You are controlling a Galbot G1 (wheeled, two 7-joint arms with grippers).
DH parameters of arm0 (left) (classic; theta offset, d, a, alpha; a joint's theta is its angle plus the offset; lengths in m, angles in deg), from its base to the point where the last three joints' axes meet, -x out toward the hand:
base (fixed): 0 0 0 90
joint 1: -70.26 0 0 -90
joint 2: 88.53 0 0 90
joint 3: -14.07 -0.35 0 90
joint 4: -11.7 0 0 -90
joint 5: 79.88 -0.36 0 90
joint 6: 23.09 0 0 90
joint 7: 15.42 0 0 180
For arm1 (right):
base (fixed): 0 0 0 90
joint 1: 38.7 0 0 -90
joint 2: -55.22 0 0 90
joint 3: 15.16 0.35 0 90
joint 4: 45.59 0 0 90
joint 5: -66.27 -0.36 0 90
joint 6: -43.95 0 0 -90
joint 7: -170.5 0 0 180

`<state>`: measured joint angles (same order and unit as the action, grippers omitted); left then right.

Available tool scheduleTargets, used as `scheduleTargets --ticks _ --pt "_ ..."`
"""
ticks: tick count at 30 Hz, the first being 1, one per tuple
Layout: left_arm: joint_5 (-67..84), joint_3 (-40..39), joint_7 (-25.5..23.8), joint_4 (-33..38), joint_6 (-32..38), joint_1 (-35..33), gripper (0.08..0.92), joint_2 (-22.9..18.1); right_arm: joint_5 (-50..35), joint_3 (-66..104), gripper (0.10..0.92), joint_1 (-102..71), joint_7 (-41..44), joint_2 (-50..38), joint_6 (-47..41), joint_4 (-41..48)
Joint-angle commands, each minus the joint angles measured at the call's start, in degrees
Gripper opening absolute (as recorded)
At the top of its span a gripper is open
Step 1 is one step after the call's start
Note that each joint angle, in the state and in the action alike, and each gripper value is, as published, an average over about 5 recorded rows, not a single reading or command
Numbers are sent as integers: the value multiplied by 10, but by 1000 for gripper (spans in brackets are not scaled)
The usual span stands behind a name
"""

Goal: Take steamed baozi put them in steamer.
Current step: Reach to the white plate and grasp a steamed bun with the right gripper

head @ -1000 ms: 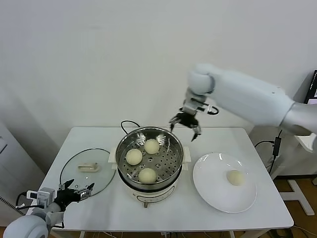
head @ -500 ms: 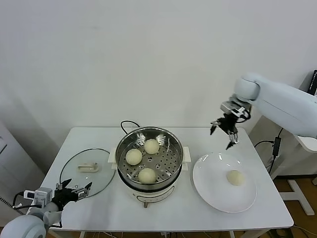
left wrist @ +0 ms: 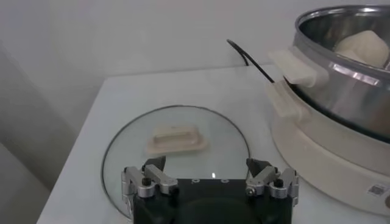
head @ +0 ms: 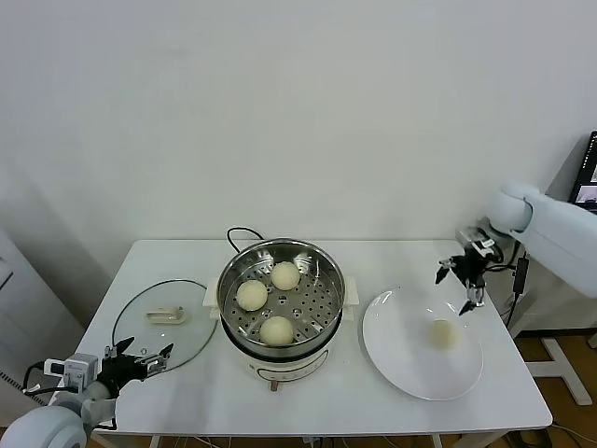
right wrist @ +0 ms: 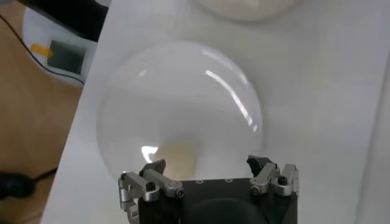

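The shiny steel steamer stands on its white base mid-table, with three pale baozi on its perforated tray. One more baozi lies on the white plate to the right; the right wrist view shows this bun just beyond the jaws. My right gripper hovers open and empty above the plate's far edge. My left gripper rests open near the table's front left corner, by the glass lid. The steamer wall shows in the left wrist view.
A glass lid with a cream handle lies flat left of the steamer. A black cord runs behind the pot. The table's right edge is close to the plate, with floor and equipment beyond it.
My right gripper swung from above the steamer's far rim rightward and down to over the plate's far edge, staying open and empty. The left arm barely moved.
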<state>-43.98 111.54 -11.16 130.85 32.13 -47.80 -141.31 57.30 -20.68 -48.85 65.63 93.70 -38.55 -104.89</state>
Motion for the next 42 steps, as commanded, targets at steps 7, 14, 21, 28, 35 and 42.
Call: scheduleTargets --ticks 7,14,21,28,35,42 --pt "0 -2 0 -1 1 0 823 -1 18 35 823 -99 -67 -21 -20 -1" --pt "0 -4 0 0 0 1 823 0 33 52 823 -121 -86 -23 -22 2" --pt "-1 -7 0 1 0 2 823 0 36 67 823 -138 -105 -20 -25 2" --pt "-1 -8 0 2 -1 0 823 -1 52 82 817 -155 -115 -12 -27 9" --pt "-3 -9 0 2 -1 0 823 -1 69 102 686 -175 -122 -8 -30 14" --pt "-3 -9 1 3 -2 0 823 -2 63 113 533 -185 -124 -8 -33 11"
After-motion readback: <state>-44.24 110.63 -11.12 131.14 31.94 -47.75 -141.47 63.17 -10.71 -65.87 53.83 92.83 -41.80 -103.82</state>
